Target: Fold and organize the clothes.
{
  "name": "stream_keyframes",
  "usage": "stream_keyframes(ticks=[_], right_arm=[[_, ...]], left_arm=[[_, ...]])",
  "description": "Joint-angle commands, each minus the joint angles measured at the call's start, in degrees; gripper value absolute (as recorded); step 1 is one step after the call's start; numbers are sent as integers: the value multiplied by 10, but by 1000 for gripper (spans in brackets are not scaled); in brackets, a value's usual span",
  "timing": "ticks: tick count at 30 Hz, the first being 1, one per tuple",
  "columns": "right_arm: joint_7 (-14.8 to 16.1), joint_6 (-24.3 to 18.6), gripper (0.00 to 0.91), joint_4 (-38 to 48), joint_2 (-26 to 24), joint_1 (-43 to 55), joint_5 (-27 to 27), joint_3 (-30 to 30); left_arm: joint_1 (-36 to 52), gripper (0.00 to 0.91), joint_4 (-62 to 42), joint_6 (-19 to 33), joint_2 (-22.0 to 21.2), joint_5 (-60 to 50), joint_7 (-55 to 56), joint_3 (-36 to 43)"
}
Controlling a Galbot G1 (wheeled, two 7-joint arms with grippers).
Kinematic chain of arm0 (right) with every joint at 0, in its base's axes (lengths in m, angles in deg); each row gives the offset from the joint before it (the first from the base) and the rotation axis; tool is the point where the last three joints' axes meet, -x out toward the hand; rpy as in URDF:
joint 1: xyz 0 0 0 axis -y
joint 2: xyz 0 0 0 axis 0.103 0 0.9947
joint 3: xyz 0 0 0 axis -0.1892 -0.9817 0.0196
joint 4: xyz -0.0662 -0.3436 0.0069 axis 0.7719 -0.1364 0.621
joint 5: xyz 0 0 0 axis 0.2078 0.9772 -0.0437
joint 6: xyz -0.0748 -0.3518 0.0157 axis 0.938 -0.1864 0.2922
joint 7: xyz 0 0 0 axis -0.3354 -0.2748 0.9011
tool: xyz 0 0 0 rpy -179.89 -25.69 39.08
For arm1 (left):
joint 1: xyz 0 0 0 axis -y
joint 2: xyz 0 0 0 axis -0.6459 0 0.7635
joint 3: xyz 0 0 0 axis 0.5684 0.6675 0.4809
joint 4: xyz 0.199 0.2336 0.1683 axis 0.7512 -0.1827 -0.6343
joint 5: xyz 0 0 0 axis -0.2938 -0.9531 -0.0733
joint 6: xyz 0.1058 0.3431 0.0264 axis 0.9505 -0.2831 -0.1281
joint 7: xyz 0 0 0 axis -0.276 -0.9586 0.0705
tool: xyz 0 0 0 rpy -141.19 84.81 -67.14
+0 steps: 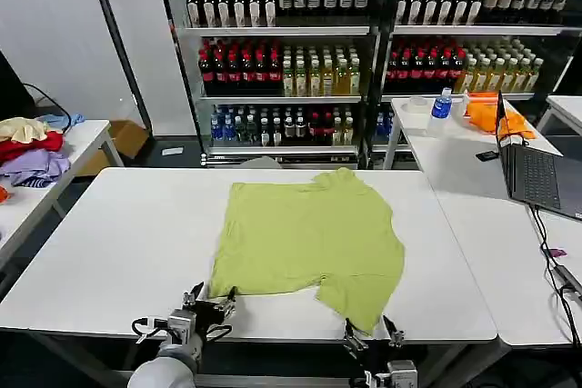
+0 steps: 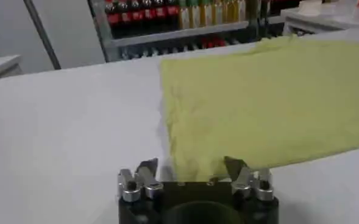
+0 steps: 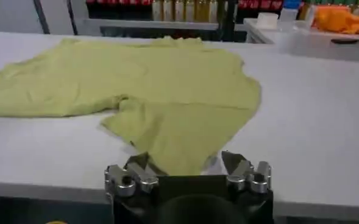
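Drink shelves (image 1: 282,61) back the counter (image 1: 118,243) where the T-shirt (image 1: 305,233) lies flat, left gripper (image 1: 209,302) and right gripper (image 1: 371,333) closed at its near hem, gripping corners.

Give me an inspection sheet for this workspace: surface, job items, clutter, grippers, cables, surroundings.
Surface: white table, bare around the shirt.
Job items: lime T-shirt lying flat, partly folded, one corner at the near edge.
Clutter: nothing seen on the work table.
Grippers: left gripper closed on the shirt's near left corner; right gripper closed on its near right corner.
Cables: black cable trailing from the laptop on the right table.
Surroundings: drink shelves behind; garment pile left; orange cloth right.
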Motion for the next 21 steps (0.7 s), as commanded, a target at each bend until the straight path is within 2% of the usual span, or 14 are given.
stream_keyframes(ticks=[1, 8, 10, 15, 21], right_arm=[[-6, 8, 0, 3, 2, -3, -19, -11], [6, 1, 0, -5, 2, -12, -10, -6], [24, -14, 0, -12, -1, -18, 0, -2], [45, -38, 0, -39, -5, -41, 25, 14], [57, -64, 0, -90, -14, -79, 35, 34]], left_arm=[[13, 20, -12, -15, 4, 9, 3, 4], [11, 20, -15, -15, 4, 13, -4, 4], [9, 20, -17, -14, 3, 15, -4, 2], [-4, 20, 7, -13, 6, 21, -26, -1], [-44, 20, 54, -12, 8, 21, -41, -18]])
